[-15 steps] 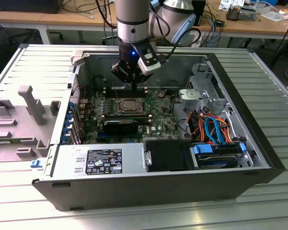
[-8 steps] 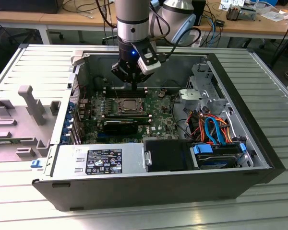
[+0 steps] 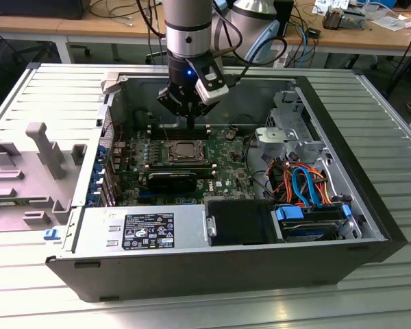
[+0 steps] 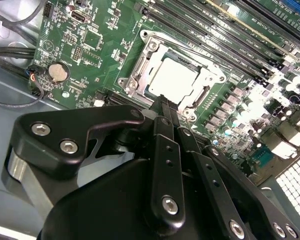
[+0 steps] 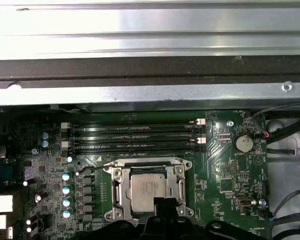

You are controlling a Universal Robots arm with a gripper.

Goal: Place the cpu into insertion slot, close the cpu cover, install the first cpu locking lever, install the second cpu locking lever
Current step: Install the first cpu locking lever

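While the claw (image 4: 166, 102) hangs pinched together, empty, over the cpu cover (image 5: 179, 176), the cpu (image 5: 147, 189) sits beneath.

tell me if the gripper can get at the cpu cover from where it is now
Probably yes. The gripper hangs just above the cpu cover, which lies flat around the cpu, and the open computer case leaves nothing between them. The fingers look pressed together.

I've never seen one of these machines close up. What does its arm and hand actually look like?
The arm is a thick silver-grey tube with black joint sections and a small blue light. Black cables loop beside it. A white and black box sits at the wrist. The hand is matt black metal, with jointed links held by silver screws.
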